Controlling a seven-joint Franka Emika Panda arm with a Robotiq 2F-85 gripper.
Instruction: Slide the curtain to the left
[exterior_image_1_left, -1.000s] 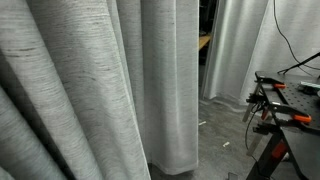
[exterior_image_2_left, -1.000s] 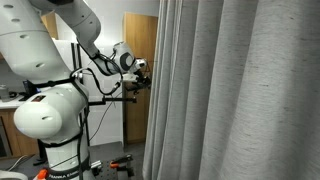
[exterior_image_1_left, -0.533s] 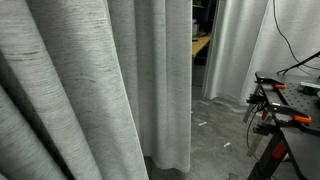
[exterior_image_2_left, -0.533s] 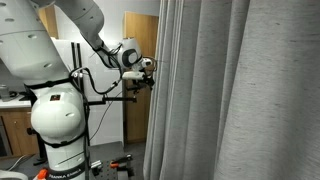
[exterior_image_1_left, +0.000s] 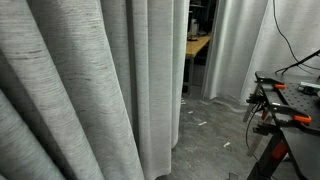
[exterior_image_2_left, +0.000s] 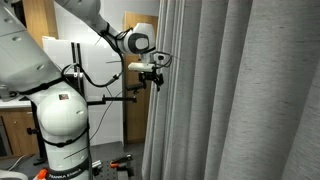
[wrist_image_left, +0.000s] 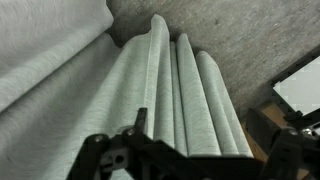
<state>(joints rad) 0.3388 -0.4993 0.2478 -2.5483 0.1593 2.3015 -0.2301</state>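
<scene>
1. The curtain (exterior_image_1_left: 90, 90), light-grey woven cloth in deep vertical folds, fills most of both exterior views (exterior_image_2_left: 235, 100) and reaches down to the floor (exterior_image_1_left: 210, 130).
2. In an exterior view the gripper (exterior_image_2_left: 154, 80) sits high up, right at the curtain's free edge, at the end of the white Franka arm (exterior_image_2_left: 60, 110). Whether it touches the cloth cannot be told.
3. In the wrist view the gripper (wrist_image_left: 200, 162) has its jaws spread wide with nothing clamped. The curtain (wrist_image_left: 180, 100) lies straight ahead, its folds running towards the gap between the jaws.
4. A smoother white curtain (exterior_image_1_left: 240, 50) hangs apart from the grey one, across an open gap.
</scene>
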